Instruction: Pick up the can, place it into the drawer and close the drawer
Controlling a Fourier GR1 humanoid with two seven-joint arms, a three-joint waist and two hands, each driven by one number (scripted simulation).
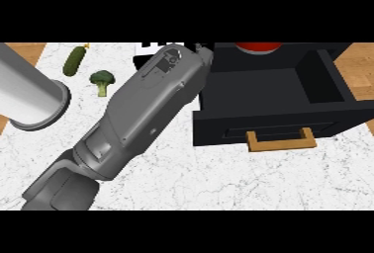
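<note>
A white marbled surface point(219, 178) is seen with the open black drawer point(270, 99) at right of the frame, a red object, likely the can point(257, 46), showing at its far edge, the drawer not yet closed; fingers cannot be told, the hand being hidden.

A red round thing point(257, 46) at the drawer's far edge is cut off by the picture's top, so what it is cannot be told. The grey forearm point(139, 113) hides its own robot hand, leaving only a black scrap point(202, 48) by the drawer's point(270, 89) far left corner. A pale cylinder on the worktop is cut by the left edge, the other robot hand unseen
</note>
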